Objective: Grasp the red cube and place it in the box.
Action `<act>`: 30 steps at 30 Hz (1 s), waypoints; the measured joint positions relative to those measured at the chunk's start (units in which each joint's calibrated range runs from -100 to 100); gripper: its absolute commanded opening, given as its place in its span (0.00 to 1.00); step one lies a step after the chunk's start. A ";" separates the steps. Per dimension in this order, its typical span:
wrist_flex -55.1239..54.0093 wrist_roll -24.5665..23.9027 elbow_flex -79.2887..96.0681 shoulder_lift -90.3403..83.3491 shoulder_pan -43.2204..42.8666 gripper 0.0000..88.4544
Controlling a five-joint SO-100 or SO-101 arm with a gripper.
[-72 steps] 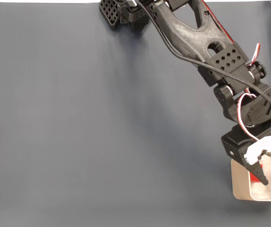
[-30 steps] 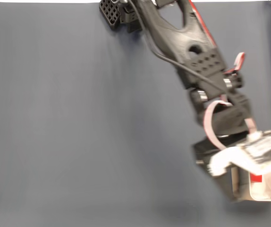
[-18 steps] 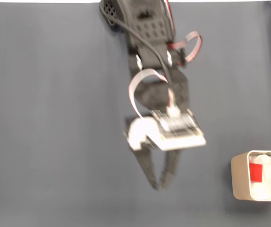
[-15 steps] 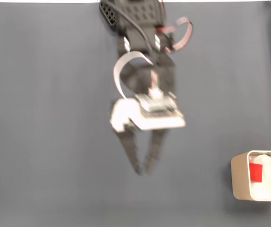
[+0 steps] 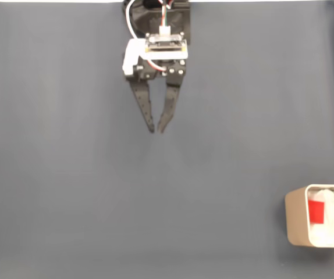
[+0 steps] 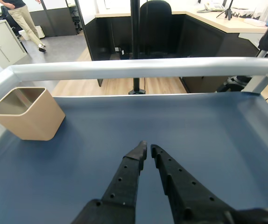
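The red cube (image 5: 315, 211) lies inside the box (image 5: 295, 226), a tan container at the lower right edge of the fixed view, next to white padding (image 5: 333, 224). My gripper (image 5: 156, 129) is far from it, at the top middle, fingers pointing down the picture with the tips almost touching and nothing between them. In the wrist view the gripper (image 6: 148, 148) reaches over bare mat, and the box (image 6: 29, 116) stands at the left, looking tan; its inside is hidden from this angle.
A dark blue-grey mat (image 5: 68, 174) covers the table. In the wrist view a metal rail (image 6: 143, 68) runs along the table's far edge. Beyond it are office desks, a black chair (image 6: 155, 23) and a person's legs (image 6: 24, 18) at the far left.
The arm has swung from over the box at the lower right up to the top middle and pulled back. The red cube stays in the box.
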 measured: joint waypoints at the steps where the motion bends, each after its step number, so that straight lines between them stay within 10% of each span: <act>1: 1.03 -0.10 3.25 -3.30 0.00 0.00; 30: 47.41 -0.10 20.16 -26.92 -0.52 0.00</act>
